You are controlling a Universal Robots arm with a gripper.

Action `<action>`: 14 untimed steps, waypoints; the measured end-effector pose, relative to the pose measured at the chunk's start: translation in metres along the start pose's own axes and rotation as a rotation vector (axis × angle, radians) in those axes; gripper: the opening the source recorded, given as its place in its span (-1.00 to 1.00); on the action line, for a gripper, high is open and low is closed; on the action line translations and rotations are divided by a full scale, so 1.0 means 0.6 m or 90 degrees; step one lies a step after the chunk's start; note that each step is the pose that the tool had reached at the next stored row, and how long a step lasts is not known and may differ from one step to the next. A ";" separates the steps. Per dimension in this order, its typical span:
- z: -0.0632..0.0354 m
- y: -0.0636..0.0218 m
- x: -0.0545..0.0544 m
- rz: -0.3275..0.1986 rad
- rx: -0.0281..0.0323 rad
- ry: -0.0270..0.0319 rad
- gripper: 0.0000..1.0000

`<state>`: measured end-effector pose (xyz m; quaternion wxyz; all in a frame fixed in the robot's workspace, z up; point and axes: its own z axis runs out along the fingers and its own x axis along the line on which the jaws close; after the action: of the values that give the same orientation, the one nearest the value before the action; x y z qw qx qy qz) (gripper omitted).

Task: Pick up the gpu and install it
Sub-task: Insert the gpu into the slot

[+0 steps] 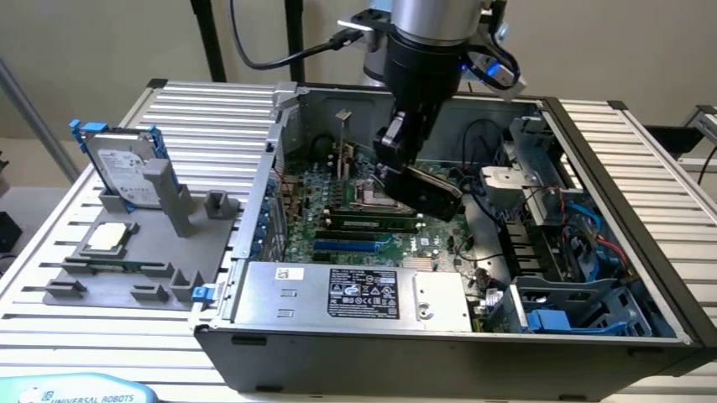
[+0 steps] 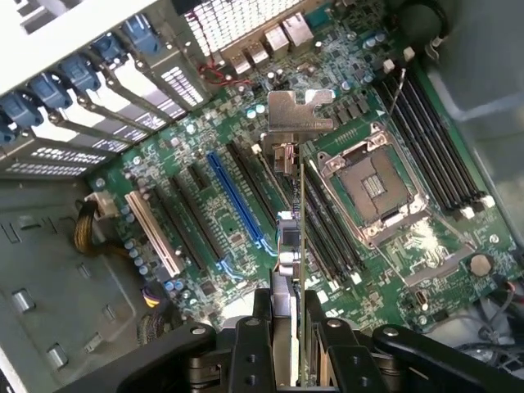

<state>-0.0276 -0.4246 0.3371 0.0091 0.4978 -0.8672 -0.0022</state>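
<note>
Holding the gpu clamped edge-on, the gripper hangs inside the open computer case above its motherboard.

You note: green circuit-board motherboard, one long blue slot; thin rectangular gpu card, black cover, silver bracket; black pincer; pale grey ribbed tabletop; silver hard drive, blue rails.

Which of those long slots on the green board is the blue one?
The blue slot, with black slots on either side of it; the cream slot lies further from the card.
</note>
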 end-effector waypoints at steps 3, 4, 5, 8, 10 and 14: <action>0.003 0.000 0.000 -0.034 0.0005 0.0005 -0.47; 0.005 0.000 0.000 -0.046 0.0006 0.0006 -0.47; 0.006 0.000 0.000 -0.058 0.0008 0.0008 -0.47; 0.009 0.000 0.000 -0.092 0.0012 0.0013 -0.47; 0.012 0.000 0.000 -0.116 0.0016 0.0015 -0.47; 0.016 0.000 0.000 -0.162 0.0022 0.0021 -0.47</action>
<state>-0.0276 -0.4246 0.3272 0.0093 0.6041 -0.7969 -0.0010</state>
